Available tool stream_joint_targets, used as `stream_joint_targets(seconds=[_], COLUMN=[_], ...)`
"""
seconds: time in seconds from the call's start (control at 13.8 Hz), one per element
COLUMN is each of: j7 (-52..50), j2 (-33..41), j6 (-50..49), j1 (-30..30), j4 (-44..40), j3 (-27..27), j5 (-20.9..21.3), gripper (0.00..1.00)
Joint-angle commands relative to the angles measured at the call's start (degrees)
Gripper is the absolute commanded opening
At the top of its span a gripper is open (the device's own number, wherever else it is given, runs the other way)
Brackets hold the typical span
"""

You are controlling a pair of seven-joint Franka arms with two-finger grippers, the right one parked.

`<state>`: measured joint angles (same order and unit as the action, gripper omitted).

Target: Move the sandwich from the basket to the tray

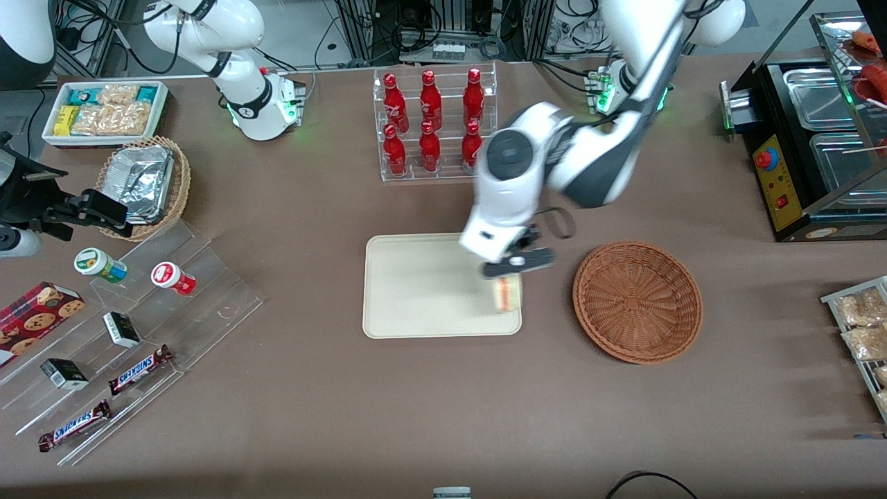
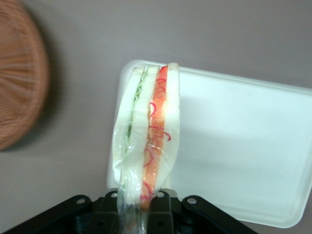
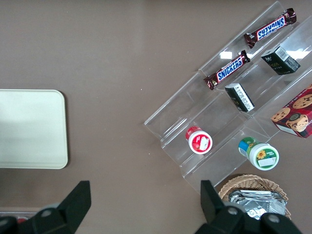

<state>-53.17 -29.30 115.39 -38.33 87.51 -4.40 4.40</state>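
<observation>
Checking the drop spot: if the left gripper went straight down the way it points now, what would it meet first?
Probably the tray, near its basket-side edge. The gripper is shut on the sandwich, which would touch first; height above the tray is unclear.

text: SNICKERS | on: two candy bars (image 3: 270,28) | display steps (image 3: 214,122)

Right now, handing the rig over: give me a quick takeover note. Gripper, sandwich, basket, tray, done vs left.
Gripper: shut on the sandwich, over the tray's edge nearest the basket.
Sandwich: plastic-wrapped, held by its end, cut edge showing.
Basket: empty, on the table beside the tray, toward the working arm's end.
Tray: bare.
Done: sandwich lifted out and carried to the tray.
Left: lower, release, retract.
</observation>
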Motion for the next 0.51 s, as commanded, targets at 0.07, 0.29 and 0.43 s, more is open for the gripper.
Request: stream_joint_targets(seconds=[0.07, 0.29, 0.43], j7=[0.35, 0.26, 0.0], j2=[-10.41, -13.32, -14.55], j6=[6.05, 7.92, 9.76], j1=[-4.29, -5.7, -5.88], j4=[-7.18, -7.53, -7.44], j3=[0.79, 0.79, 0.7], j5=[0.96, 3.07, 3.07], gripper=[0.0, 0.0, 0.0])
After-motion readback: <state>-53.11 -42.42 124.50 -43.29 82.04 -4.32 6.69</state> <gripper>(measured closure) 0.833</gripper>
